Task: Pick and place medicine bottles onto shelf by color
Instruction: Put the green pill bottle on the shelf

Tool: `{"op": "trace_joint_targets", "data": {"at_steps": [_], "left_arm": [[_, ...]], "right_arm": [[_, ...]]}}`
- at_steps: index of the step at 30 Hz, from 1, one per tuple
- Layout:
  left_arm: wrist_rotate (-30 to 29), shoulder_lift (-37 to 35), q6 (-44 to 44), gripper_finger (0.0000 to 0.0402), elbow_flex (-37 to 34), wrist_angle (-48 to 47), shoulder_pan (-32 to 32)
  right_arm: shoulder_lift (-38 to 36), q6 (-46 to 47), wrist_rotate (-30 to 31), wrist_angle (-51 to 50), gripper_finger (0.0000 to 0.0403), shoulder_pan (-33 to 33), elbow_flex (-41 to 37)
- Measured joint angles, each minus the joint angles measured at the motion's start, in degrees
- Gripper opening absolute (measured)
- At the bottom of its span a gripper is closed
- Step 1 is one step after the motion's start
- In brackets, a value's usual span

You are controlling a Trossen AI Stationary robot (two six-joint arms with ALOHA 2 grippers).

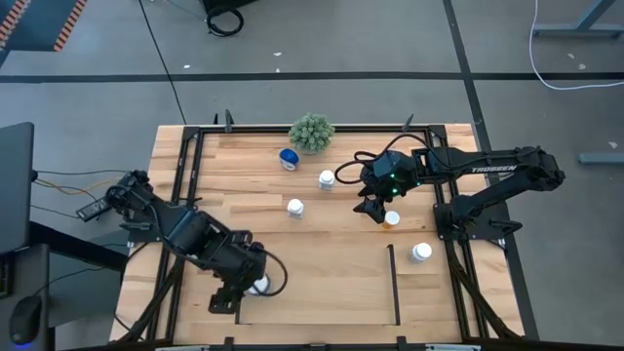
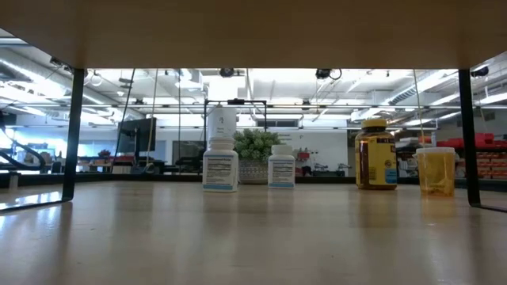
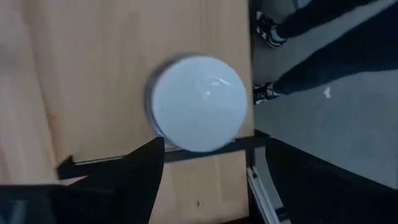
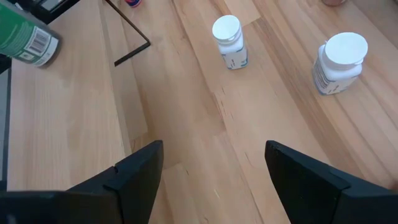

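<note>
My left gripper (image 1: 242, 289) is open near the table's near left. It points down over a white-capped bottle (image 3: 198, 102), which also shows in the high view (image 1: 259, 285). The bottle stands beside a thin black strip (image 3: 93, 162) of the shelf, and its cap shows by my fingers. My right gripper (image 1: 375, 207) is open and empty above bare wood, beside a small bottle (image 1: 392, 218). Two white-capped bottles (image 4: 229, 40) (image 4: 339, 62) stand upright ahead of it. A blue bottle (image 1: 289, 157) and another white-capped bottle (image 1: 421, 253) stand apart on the table. My left gripper's fingers come from above, showing on either side of the white cap. One finger (image 3: 146, 165) shows right at the cap's edge (image 3: 163, 138) in the left wrist view; whether it touches the cap, I cannot tell.
A green spiky plant ball (image 1: 311, 132) stands at the far edge. The low view shows two white bottles (image 2: 220, 162) (image 2: 281, 166), an amber bottle (image 2: 375, 154) and a yellow one (image 2: 436, 170). A green-labelled bottle (image 4: 25, 37) shows in the right wrist view. Black strips (image 1: 392, 268) cross the near side.
</note>
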Motion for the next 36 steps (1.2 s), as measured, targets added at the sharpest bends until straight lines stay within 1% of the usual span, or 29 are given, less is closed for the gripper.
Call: {"op": "trace_joint_targets", "data": {"at_steps": [4, 8, 13, 19, 24, 26, 29, 33, 36], "left_arm": [[1.72, 0.0, -1.47, 0.0286, -0.01, 0.1, -1.6], [1.39, 0.0, -2.46, 0.0286, 0.0, 0.25, -2.72], [-4.04, -1.72, -2.71, 0.0286, 0.02, -0.49, -1.05], [-8.21, -2.84, -2.47, 0.0286, 0.0, -9.26, 2.45], [-15.29, -2.25, -1.0, 0.0286, -0.06, -6.97, 5.52], [-15.34, -1.02, -0.51, 0.0286, -0.1, -5.68, 7.05], [-13.53, 0.98, 2.09, 0.0286, -0.15, -3.41, 8.3], [-10.88, 3.48, 5.9, 0.0286, -0.15, -2.72, 8.19], [-10.48, 4.15, 6.48, 0.0286, -0.22, -3.55, 8.17]], "right_arm": [[0.0, 0.05, 0.0, 0.0, 0.0289, 0.0, 0.0], [0.0, 0.09, 0.0, 0.0, 0.0289, 0.0, 0.0], [0.0, 0.07, 0.0, 0.0, 0.0289, 0.0, 0.0], [0.0, 0.79, -0.02, -0.02, 0.0289, 0.0, 0.0], [0.0, 0.89, -0.02, -0.02, 0.0289, 0.0, 0.0], [0.0, 0.96, -0.02, 0.0, 0.0289, 0.0, 0.0], [0.0, 0.98, -0.04, 0.0, 0.0289, 0.02, 0.0], [0.0, 0.98, -0.04, -0.04, 0.0289, 0.0, 0.0], [0.0, 0.98, -0.04, -0.07, 0.0289, 0.0, 0.0]]}}
